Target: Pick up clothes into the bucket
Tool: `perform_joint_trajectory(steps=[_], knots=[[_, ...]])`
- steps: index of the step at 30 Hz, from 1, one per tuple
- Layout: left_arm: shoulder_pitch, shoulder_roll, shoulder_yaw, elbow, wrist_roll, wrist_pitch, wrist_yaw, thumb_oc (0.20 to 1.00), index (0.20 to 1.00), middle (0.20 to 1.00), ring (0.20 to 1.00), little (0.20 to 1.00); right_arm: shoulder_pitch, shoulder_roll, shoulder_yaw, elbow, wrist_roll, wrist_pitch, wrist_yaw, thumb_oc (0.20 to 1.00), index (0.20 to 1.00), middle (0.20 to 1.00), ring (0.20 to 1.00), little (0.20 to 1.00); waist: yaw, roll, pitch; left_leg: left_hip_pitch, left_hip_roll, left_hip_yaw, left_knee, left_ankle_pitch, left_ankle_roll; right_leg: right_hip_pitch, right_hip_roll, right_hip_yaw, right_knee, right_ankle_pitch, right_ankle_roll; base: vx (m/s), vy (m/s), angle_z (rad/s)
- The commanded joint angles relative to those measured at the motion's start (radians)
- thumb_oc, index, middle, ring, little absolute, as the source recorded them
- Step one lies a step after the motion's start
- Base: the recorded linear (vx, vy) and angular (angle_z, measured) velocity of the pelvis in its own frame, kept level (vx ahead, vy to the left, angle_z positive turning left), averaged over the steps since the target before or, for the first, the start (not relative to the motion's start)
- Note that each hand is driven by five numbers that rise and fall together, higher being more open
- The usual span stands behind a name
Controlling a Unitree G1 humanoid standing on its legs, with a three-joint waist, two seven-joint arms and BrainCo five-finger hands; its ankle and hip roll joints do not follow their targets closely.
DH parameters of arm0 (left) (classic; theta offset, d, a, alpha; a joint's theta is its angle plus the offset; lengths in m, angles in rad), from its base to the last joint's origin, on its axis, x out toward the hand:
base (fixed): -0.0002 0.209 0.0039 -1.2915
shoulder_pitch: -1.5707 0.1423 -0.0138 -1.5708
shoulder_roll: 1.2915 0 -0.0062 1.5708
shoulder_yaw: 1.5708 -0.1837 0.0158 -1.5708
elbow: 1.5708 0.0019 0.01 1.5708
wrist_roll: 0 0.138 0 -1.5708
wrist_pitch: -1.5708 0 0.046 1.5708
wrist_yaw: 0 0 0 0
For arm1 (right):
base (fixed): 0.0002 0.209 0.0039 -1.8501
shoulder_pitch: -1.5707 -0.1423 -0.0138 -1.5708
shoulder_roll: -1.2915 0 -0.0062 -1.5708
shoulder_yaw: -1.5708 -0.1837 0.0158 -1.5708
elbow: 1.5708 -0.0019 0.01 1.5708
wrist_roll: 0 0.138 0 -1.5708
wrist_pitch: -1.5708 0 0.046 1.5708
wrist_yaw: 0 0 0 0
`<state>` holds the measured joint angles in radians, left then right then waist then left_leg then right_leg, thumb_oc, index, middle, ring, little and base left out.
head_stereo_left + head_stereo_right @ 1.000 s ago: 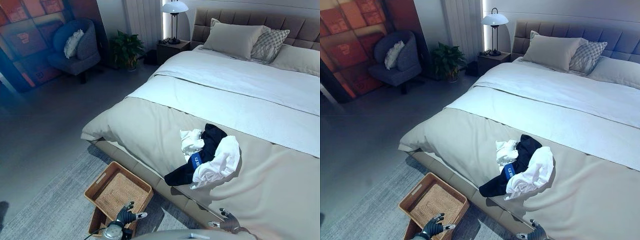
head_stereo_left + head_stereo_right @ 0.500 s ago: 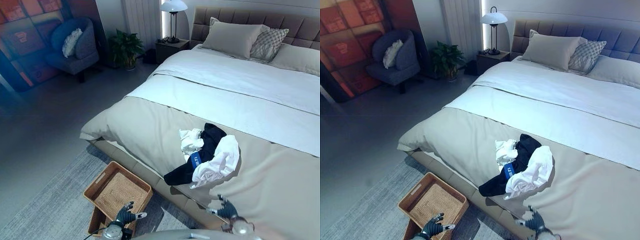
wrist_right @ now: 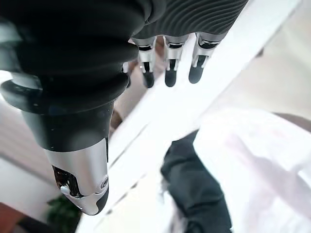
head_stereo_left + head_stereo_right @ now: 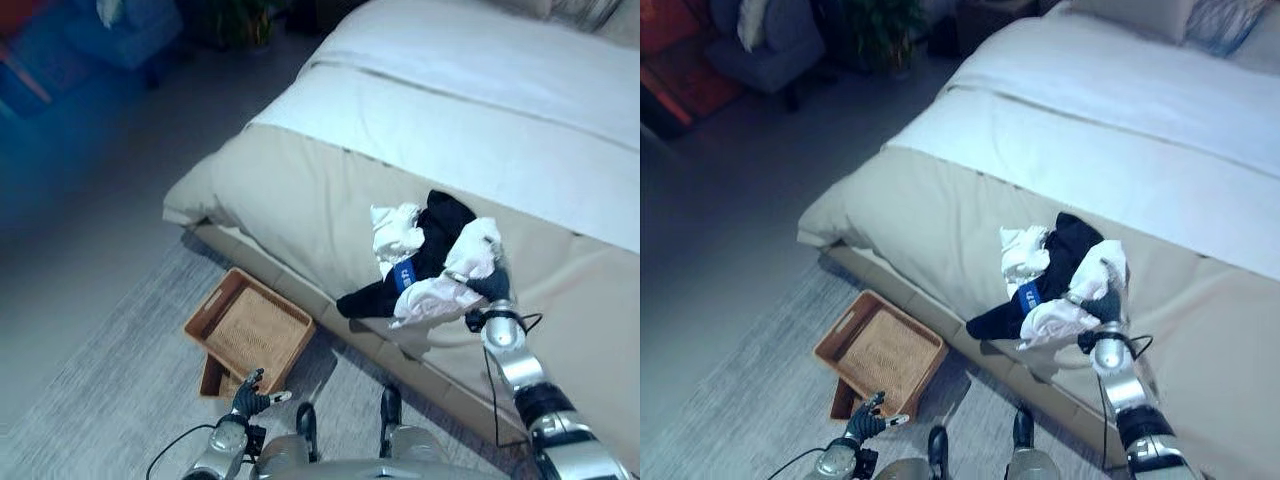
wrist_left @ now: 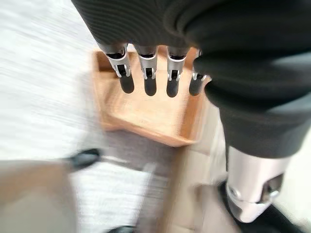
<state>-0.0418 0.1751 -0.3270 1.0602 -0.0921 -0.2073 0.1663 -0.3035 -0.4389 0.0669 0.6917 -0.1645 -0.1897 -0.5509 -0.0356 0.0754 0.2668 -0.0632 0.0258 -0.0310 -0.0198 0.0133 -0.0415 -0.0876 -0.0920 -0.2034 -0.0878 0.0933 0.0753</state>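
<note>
From the left eye view, a pile of clothes, white and black mixed, lies near the foot edge of the bed. The right hand is at the pile's right side, partly tucked behind white cloth. The woven basket sits on the rug just beside the bed. The left hand hangs low near the basket.

In the left wrist view, the left hand's fingers are straight and hold nothing, with the basket blurry past them.

In the right wrist view, the right hand's fingers are straight above the clothes, holding nothing.
</note>
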Motion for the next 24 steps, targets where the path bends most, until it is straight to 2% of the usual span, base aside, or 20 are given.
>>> perform_joint_trajectory(steps=[1, 2, 3, 4, 5, 7, 9, 11, 14, 17, 20, 24], knots=[[-0.031, -0.001, -0.045, -0.043, -0.017, -0.041, 0.042, 1.0, 1.0, 1.0, 1.0, 1.0, -0.11, -0.033, 0.008, 0.07, 0.013, 0.005, -0.1, 1.0, 1.0, 1.0, 1.0, 1.0, 0.009, -0.043, 0.017, -0.074, -0.057, -0.058, 0.043, 0.006, 0.01, -0.054, -0.079, -0.002, 0.21, -0.113, 0.042, -0.05, 0.029, 0.09], [-0.026, 0.001, -0.074, -0.089, -0.044, -0.051, 0.049, 1.0, 1.0, 1.0, 1.0, 1.0, -0.161, -0.051, 0.018, 0.146, 0.037, 0.025, -0.126, 1.0, 1.0, 1.0, 1.0, 1.0, 0.016, -0.025, 0.043, -0.104, -0.062, -0.066, 0.06, 0.007, 0.011, -0.088, -0.088, 0.001, 0.242, -0.12, 0.039, -0.03, 0.022, 0.05], [-0.026, 0.0, -0.074, -0.091, -0.045, -0.05, 0.048, 1.0, 1.0, 1.0, 1.0, 1.0, -0.164, -0.052, 0.019, 0.149, 0.038, 0.023, -0.126, 1.0, 1.0, 1.0, 1.0, 1.0, 0.015, -0.024, 0.042, -0.107, -0.063, -0.066, 0.062, 0.007, 0.011, -0.091, -0.089, 0.001, 0.245, -0.121, 0.039, -0.04, 0.048, 0.07], [-0.022, 0.003, -0.103, -0.123, -0.064, -0.057, 0.055, 1.0, 1.0, 1.0, 1.0, 1.0, -0.218, -0.069, 0.035, 0.22, 0.056, 0.031, -0.157, 1.0, 1.0, 1.0, 1.0, 1.0, 0.021, -0.007, 0.067, -0.135, -0.07, -0.072, 0.091, 0.005, 0.013, -0.12, -0.096, 0.003, 0.277, -0.13, 0.035, -0.02, 0.027, 0.07], [-0.023, 0.002, -0.103, -0.124, -0.064, -0.056, 0.055, 1.0, 1.0, 1.0, 1.0, 1.0, -0.221, -0.069, 0.036, 0.223, 0.056, 0.03, -0.158, 1.0, 1.0, 1.0, 1.0, 1.0, 0.021, -0.007, 0.066, -0.138, -0.071, -0.072, 0.094, 0.004, 0.013, -0.123, -0.097, 0.004, 0.28, -0.132, 0.035, -0.04, 0.042, 0.08], [-0.03, 0.006, -0.133, -0.169, -0.1, -0.068, 0.072, 1.0, 1.0, 1.0, 1.0, 1.0, -0.308, -0.118, 0.075, 0.328, 0.05, 0.05, -0.194, 1.0, 1.0, 1.0, 1.0, 1.0, 0.027, 0.007, 0.11, -0.197, -0.078, -0.074, 0.153, -0.007, 0.012, -0.179, -0.11, 0.01, 0.337, -0.144, 0.031, -0.08, 0.007, 0.08], [-0.035, 0.008, -0.14, -0.178, -0.11, -0.071, 0.078, 1.0, 1.0, 1.0, 1.0, 1.0, -0.341, -0.131, 0.088, 0.363, 0.052, 0.054, -0.2, 1.0, 1.0, 1.0, 1.0, 1.0, 0.029, 0.008, 0.122, -0.223, -0.079, -0.076, 0.177, -0.012, 0.011, -0.202, -0.112, 0.012, 0.358, -0.149, 0.029, -0.06, -0.023, 0.1], [-0.053, 0.013, -0.168, -0.196, -0.136, -0.072, 0.09, 1.0, 1.0, 1.0, 1.0, 1.0, -0.416, -0.156, 0.122, 0.436, 0.067, 0.065, -0.226, 1.0, 1.0, 1.0, 1.0, 1.0, 0.034, 0.015, 0.164, -0.292, -0.084, -0.083, 0.24, -0.023, 0.008, -0.267, -0.117, 0.019, 0.421, -0.165, 0.021, -0.08, -0.034, 0.07], [-0.06, 0.013, -0.173, -0.198, -0.14, -0.071, 0.092, 1.0, 1.0, 1.0, 1.0, 1.0, -0.435, -0.163, 0.129, 0.459, 0.075, 0.067, -0.224, 1.0, 1.0, 1.0, 1.0, 1.0, 0.035, 0.014, 0.17, -0.313, -0.085, -0.083, 0.256, -0.025, 0.008, -0.285, -0.12, 0.02, 0.434, -0.17, 0.019, -0.03, -0.023, 0.13], [-0.087, 0.009, -0.193, -0.193, -0.169, -0.071, 0.113, 1.0, 1.0, 1.0, 1.0, 1.0, -0.508, -0.207, 0.153, 0.554, 0.089, 0.1, -0.255, 1.0, 1.0, 1.0, 1.0, 1.0, 0.035, 0.021, 0.202, -0.386, -0.093, -0.094, 0.298, -0.028, 0.004, -0.358, -0.128, 0.02, 0.497, -0.188, 0.012, -0.04, -0.033, 0.14], [-0.107, 0.013, -0.208, -0.199, -0.191, -0.067, 0.12, 1.0, 1.0, 1.0, 1.0, 1.0, -0.56, -0.241, 0.165, 0.611, 0.118, 0.121, -0.246, 1.0, 1.0, 1.0, 1.0, 1.0, 0.037, 0.031, 0.223, -0.421, -0.095, -0.097, 0.309, -0.024, 0.003, -0.405, -0.135, 0.022, 0.535, -0.198, 0.008, -0.04, -0.017, 0.17], [-0.128, 0.007, -0.221, -0.212, -0.226, -0.061, 0.117, 1.0, 1.0, 1.0, 1.0, 1.0, -0.615, -0.289, 0.186, 0.68, 0.155, 0.145, -0.179, 1.0, 1.0, 1.0, 1.0, 1.0, 0.036, 0.041, 0.246, -0.446, -0.104, -0.1, 0.313, -0.017, 0.001, -0.443, -0.143, 0.025, 0.56, -0.205, 0.001, -0.01, -0.002, 0.06]])
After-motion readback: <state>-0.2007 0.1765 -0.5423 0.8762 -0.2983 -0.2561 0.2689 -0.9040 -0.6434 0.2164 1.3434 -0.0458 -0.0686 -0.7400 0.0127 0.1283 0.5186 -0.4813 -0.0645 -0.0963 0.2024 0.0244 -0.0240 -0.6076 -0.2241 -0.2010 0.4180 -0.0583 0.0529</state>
